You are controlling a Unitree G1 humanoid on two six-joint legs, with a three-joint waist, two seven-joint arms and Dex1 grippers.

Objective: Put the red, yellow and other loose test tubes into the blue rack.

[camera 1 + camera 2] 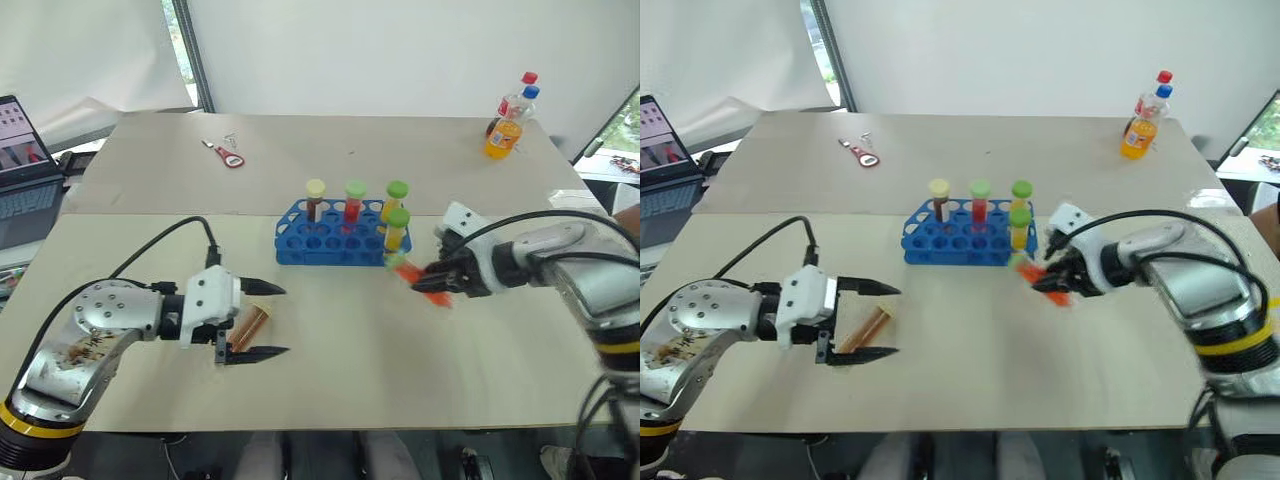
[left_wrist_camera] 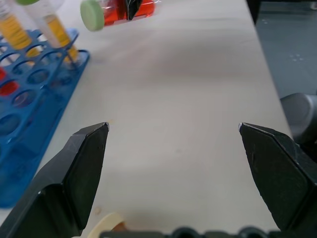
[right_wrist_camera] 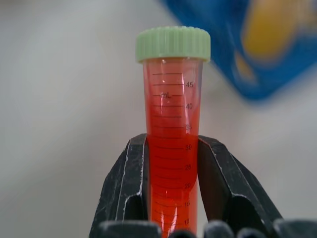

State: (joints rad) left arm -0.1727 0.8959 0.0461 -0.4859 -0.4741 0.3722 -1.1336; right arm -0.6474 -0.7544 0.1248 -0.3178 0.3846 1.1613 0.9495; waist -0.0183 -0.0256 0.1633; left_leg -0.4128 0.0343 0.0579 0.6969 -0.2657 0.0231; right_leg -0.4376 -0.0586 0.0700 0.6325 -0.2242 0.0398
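I have the right gripper (image 1: 432, 283) pinched on the red tube (image 3: 172, 148), its two fingers pressed against the tube's lower half with the green cap (image 3: 173, 43) sticking out beyond the tips. In the head views the tube hangs roughly level above the table (image 1: 400, 380), just off the blue rack (image 1: 330, 238) at about its four o'clock corner. The rack already carries four upright tubes along its far and right-hand wells; the near rows look free.

To seat this one well, I judge that I need to roll the wrist until the tube stands upright, cap on top, before I bring it over a well. I would pick a near-row hole so my fingers do not knock the yellow tube (image 1: 396, 230) standing at that corner. Then lower straight, and release only when the tube sits in the hole.

My left gripper (image 1: 258, 322) is spread wide, fingers either side of the brown tube (image 1: 247, 326) lying on the table at about seven o'clock from the rack, not clamped on it. I leave it there until the red one is placed.
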